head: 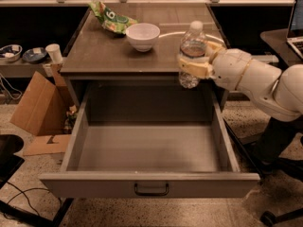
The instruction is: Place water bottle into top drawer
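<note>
Your gripper [191, 66], clasping the water bottle [192, 44], is hovering over the top drawer [94, 186], rear right; its interior is lying open below.

Cream gripper [188, 66] above the grey top drawer's [94, 186] rear clasps a clear, white-capped water bottle [192, 44] near a white bowl [142, 36].

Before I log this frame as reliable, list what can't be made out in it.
Camera view:
- Bottle label: covered by the gripper, shut around it at the front edge of the table.
- Drawer back wall: shadowed under the table.
- Laptop: cut off by the right edge.
- Bag print: too small.
</note>
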Controlling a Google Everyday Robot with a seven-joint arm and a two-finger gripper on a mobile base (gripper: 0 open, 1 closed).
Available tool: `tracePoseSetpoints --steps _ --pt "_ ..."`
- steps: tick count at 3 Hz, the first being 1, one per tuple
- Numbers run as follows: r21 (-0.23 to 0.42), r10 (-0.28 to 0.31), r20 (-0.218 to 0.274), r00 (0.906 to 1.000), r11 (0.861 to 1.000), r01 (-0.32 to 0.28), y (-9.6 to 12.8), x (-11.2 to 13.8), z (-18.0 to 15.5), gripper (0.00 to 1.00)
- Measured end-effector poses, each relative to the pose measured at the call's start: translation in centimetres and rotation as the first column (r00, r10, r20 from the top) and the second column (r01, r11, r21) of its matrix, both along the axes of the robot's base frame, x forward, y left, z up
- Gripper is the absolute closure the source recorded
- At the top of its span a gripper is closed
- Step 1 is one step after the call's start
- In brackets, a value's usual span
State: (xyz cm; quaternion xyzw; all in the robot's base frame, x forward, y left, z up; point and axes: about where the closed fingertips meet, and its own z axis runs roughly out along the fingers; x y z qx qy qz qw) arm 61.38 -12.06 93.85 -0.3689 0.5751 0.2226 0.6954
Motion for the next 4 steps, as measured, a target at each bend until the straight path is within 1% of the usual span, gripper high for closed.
tracePoseSetpoints --steps 1,2,3,4 --pt "-0.021 0.151 -0.062 0.9866 0.988 -0.152 4.8 1.5 -3.7 1.00" --pt "-0.008 0.273 -0.125 0.9540 0.961 -0.276 10.1 2.1 -7.5 1.00" --pt "0.032 0.332 -0.158 0.9298 0.943 -0.331 14.0 1.7 -11.1 1.00" --pt "0.026 0.322 -0.141 0.9364 0.947 -0.321 18.2 0.3 -15.8 1.00"
